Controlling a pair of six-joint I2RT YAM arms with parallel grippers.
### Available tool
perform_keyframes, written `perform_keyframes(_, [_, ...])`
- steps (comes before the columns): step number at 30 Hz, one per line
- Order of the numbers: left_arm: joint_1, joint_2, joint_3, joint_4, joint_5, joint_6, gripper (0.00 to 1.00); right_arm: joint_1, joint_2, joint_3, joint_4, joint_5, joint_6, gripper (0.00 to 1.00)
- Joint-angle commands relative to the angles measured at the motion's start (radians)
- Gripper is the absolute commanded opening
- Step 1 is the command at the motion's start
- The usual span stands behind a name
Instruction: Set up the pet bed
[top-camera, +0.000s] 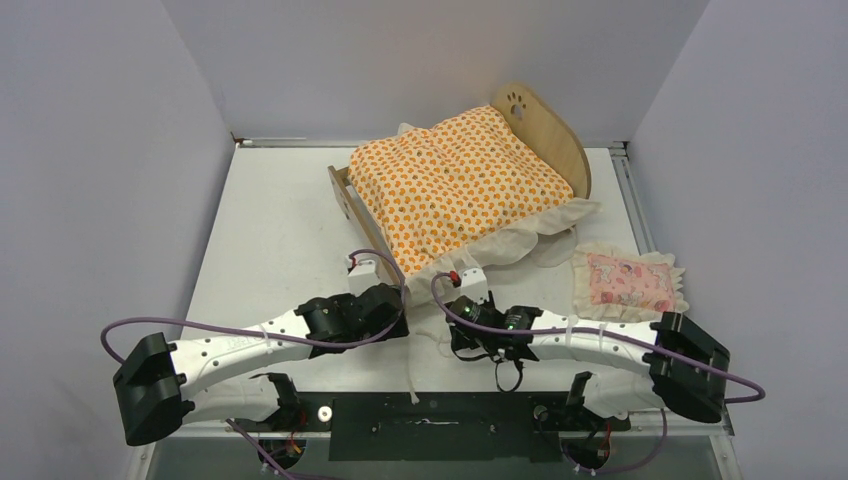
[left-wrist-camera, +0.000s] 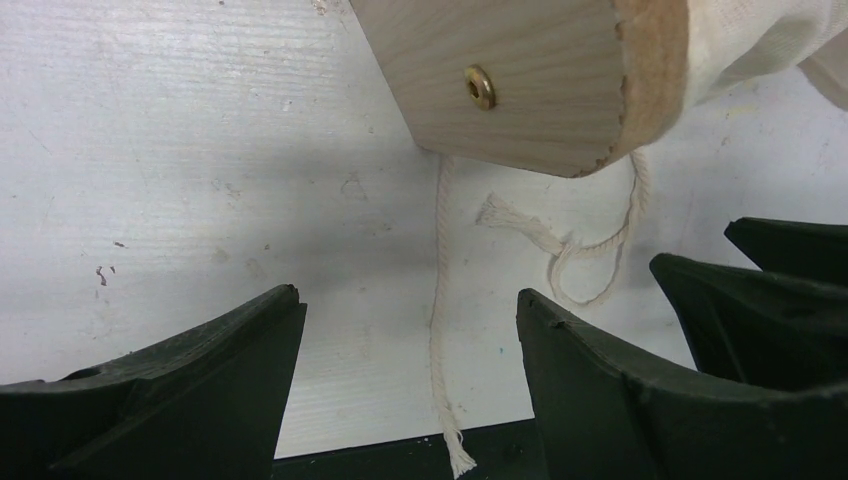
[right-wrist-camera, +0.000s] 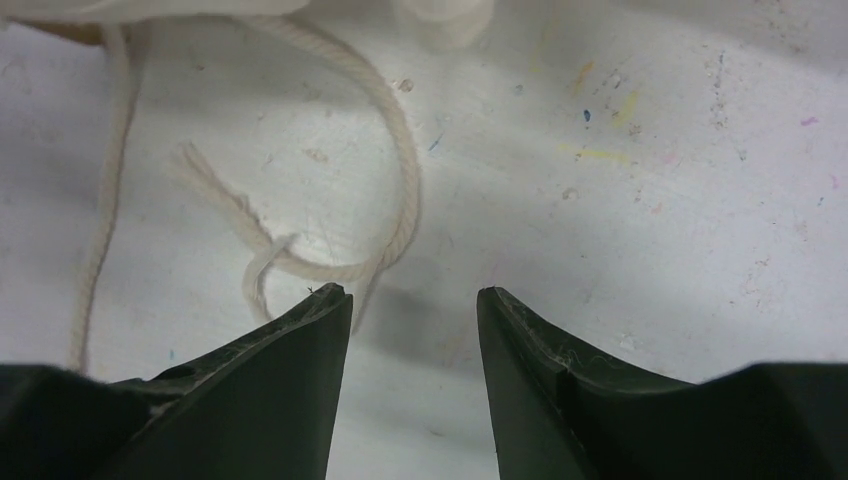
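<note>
Bed (top-camera: 565, 145) sits at far centre of bench (top-camera: 270, 230), headboard toward far right corner; mattress (top-camera: 455, 180) lies on it. Pillow (top-camera: 627, 281) lies apart, by right edge. Left fingers (left-wrist-camera: 200, 380) spread, empty, at bed's near corner; cord (left-wrist-camera: 438, 290) lies on bench between them. Right fingers (right-wrist-camera: 250, 390) spread, empty; cord loop just ahead.

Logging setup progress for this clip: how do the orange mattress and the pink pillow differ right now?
Place: the orange mattress lies on the pet bed, while the pink pillow lies on the table to the bed's right. Size: the mattress is much larger than the pillow. Print: the mattress is orange-patterned, the pillow pink. Both have pale frilled edges.
</note>
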Motion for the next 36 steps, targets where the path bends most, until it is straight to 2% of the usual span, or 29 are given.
perform_keyframes(1, [-0.003, 0.002, 0.006, 0.014, -0.029, -0.010, 0.76, -0.021, 0.051, -0.012, 0.094, 0.110, 0.120, 0.50])
perform_keyframes(6, [-0.003, 0.001, 0.004, 0.026, -0.018, 0.006, 0.76, -0.027, 0.129, -0.045, 0.184, 0.077, 0.157, 0.50])
perform_keyframes(8, [-0.002, 0.002, 0.003, 0.032, -0.010, 0.014, 0.76, -0.028, 0.175, -0.047, 0.177, 0.062, 0.161, 0.45])
perform_keyframes(9, [-0.002, 0.001, 0.002, 0.037, -0.005, 0.020, 0.76, -0.028, 0.192, -0.046, 0.169, 0.048, 0.161, 0.39])
perform_keyframes(12, [-0.004, 0.000, 0.004, 0.049, 0.013, 0.054, 0.76, -0.019, 0.189, -0.046, 0.123, -0.007, 0.156, 0.10])
perform_keyframes(13, [-0.004, -0.007, 0.001, 0.069, 0.031, 0.074, 0.76, -0.012, 0.171, -0.048, 0.108, -0.032, 0.155, 0.06])
perform_keyframes(17, [-0.010, -0.037, -0.032, 0.180, 0.075, 0.163, 0.76, 0.001, 0.052, -0.029, 0.079, -0.130, 0.154, 0.05])
perform_keyframes(21, [-0.015, -0.103, -0.100, 0.338, 0.096, 0.255, 0.76, -0.004, -0.037, 0.019, 0.084, -0.138, 0.179, 0.05])
perform_keyframes(26, [-0.019, -0.146, -0.176, 0.532, 0.138, 0.362, 0.76, -0.019, -0.033, 0.078, 0.122, -0.133, 0.218, 0.05])
perform_keyframes(31, [-0.037, -0.125, -0.179, 0.655, 0.181, 0.464, 0.76, -0.026, -0.040, 0.108, 0.171, -0.139, 0.279, 0.05])
perform_keyframes(36, [-0.053, -0.088, -0.199, 0.730, 0.188, 0.489, 0.75, -0.053, -0.045, 0.116, 0.189, -0.148, 0.331, 0.05])
